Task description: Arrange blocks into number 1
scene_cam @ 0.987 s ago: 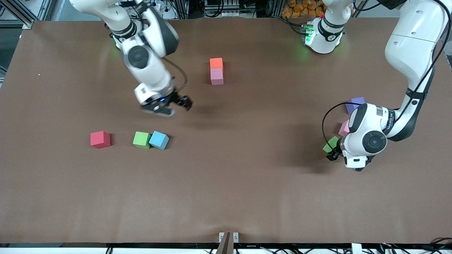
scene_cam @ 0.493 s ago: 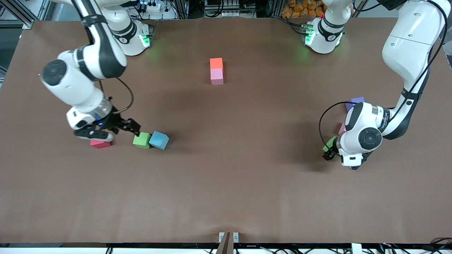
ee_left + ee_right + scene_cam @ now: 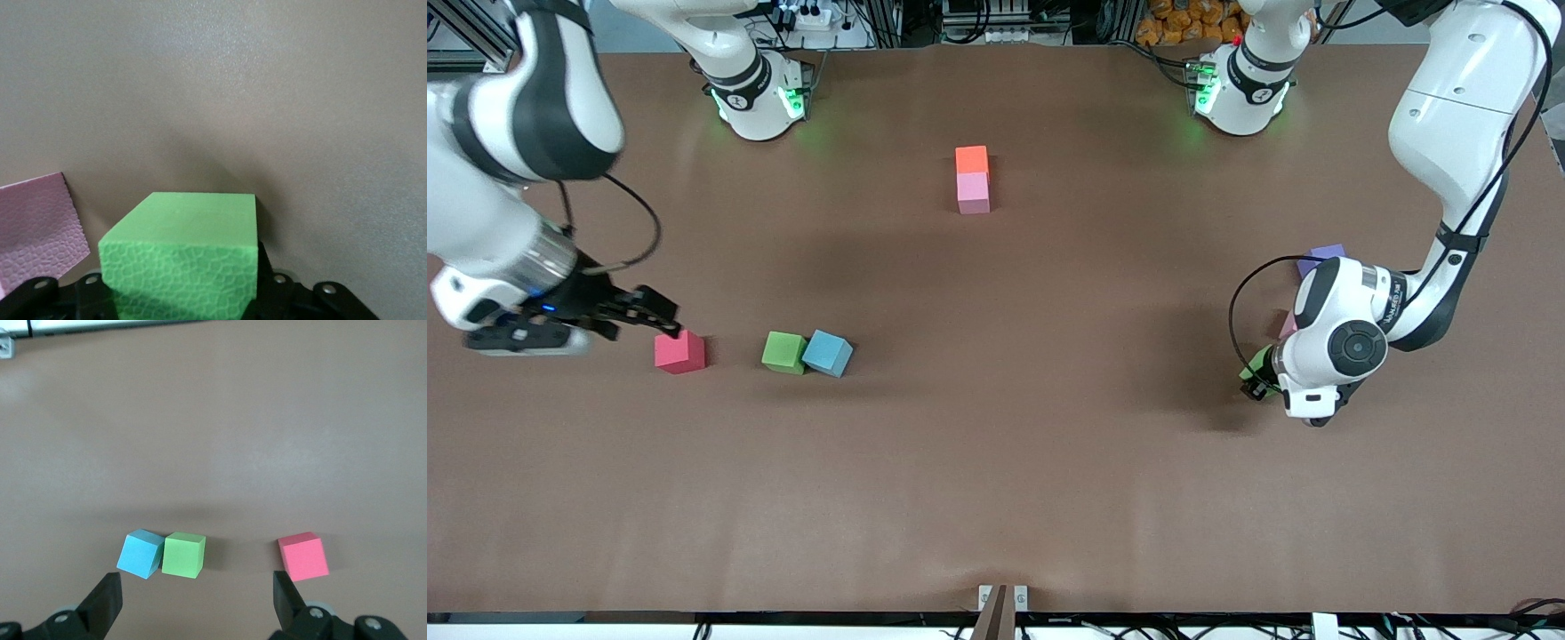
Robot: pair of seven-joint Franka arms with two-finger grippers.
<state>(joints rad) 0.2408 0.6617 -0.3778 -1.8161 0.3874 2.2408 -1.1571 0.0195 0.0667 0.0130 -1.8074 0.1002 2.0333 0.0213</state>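
At left arm's end of table, left gripper [image 3: 1258, 384] pinching small matte green foam cube [image 3: 183, 257], pink foam cube [image 3: 37, 227] beside. Looks light, squashy; grip flat opposite faces, gently. Right gripper [image 3: 660, 316] open and empty, high above table.

brown table [image 3: 996, 462] filling almost the whole front view, surface matte, faintly wrinkled toward the edge nearest the front camera. light blue cube [image 3: 827, 354] lying toward the right arm's end of the table, turned slightly askew, touching a neighbouring cube. purple cube [image 3: 1321, 257] resting near the left arm's end, partly hidden, only its top showing. small metal bracket [image 3: 1002, 597] fixed at the middle of the table edge nearest the front camera. cables and shelving along the edge where the bases stand.
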